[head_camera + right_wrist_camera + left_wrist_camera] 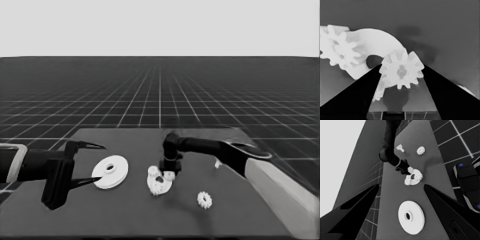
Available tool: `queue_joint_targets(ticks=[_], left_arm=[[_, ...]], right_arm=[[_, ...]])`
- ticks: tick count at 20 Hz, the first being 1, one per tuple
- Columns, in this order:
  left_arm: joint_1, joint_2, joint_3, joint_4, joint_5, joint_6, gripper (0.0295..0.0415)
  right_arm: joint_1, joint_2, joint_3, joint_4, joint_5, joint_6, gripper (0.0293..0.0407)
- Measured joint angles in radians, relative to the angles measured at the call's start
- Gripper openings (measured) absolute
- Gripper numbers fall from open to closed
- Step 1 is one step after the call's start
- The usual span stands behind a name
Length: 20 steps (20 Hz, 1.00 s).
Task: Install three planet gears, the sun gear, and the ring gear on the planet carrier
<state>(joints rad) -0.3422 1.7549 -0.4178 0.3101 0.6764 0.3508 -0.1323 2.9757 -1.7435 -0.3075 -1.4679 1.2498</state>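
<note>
My right gripper (pixel 401 75) clamps a planet gear (pixel 402 69) just above the smaller round part (pixel 373 42); if misaligned, it likely jams against the seated gear (pixel 340 48) beside it.

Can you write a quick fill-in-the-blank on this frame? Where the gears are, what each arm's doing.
1. The right gripper, over the smaller round part, holds a small toothed ____ between its fingers.
2. The gear lying alone on the table is nearest the ____ arm.
3. The left gripper waits at the table's left end beside the ____ round part.
4. The thin white piece lies on the ____, apart from both round parts.

Missing words: gear; right; larger; table
</note>
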Motion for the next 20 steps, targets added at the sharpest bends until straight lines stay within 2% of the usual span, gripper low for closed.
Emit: queue_joint_targets(ticks=[4, 6, 7, 9, 14, 15, 17, 20], left_arm=[[0.000, 0.000, 0.000, 0.000, 0.000, 0.000, 0.0385], [0.000, 0.000, 0.000, 0.000, 0.000, 0.000, 0.0385], [0.000, 0.000, 0.000, 0.000, 0.000, 0.000, 0.0385], [0.000, 0.000, 0.000, 0.000, 0.000, 0.000, 0.0385], [0.000, 0.000, 0.000, 0.000, 0.000, 0.000, 0.0385], [0.000, 0.000, 0.000, 0.000, 0.000, 0.000, 0.0385], [0.000, 0.000, 0.000, 0.000, 0.000, 0.000, 0.0385], [0.000, 0.000, 0.000, 0.000, 0.000, 0.000, 0.0385]], right_arm=[[-0.005, 0.002, -0.006, -0.005, 0.003, -0.003, 0.0312], [-0.006, 0.002, -0.006, -0.005, 0.003, -0.003, 0.0371], [-0.006, 0.002, -0.006, -0.005, 0.003, -0.003, 0.0381], [-0.006, 0.002, -0.006, -0.005, 0.003, -0.003, 0.0384], [-0.006, 0.002, -0.006, -0.005, 0.004, -0.003, 0.0385], [0.046, -0.017, 0.053, 0.046, -0.028, 0.030, 0.0385], [0.113, -0.027, 0.090, 0.102, -0.049, 0.052, 0.0385], [0.139, -0.029, 0.098, 0.127, -0.056, 0.057, 0.0385]])
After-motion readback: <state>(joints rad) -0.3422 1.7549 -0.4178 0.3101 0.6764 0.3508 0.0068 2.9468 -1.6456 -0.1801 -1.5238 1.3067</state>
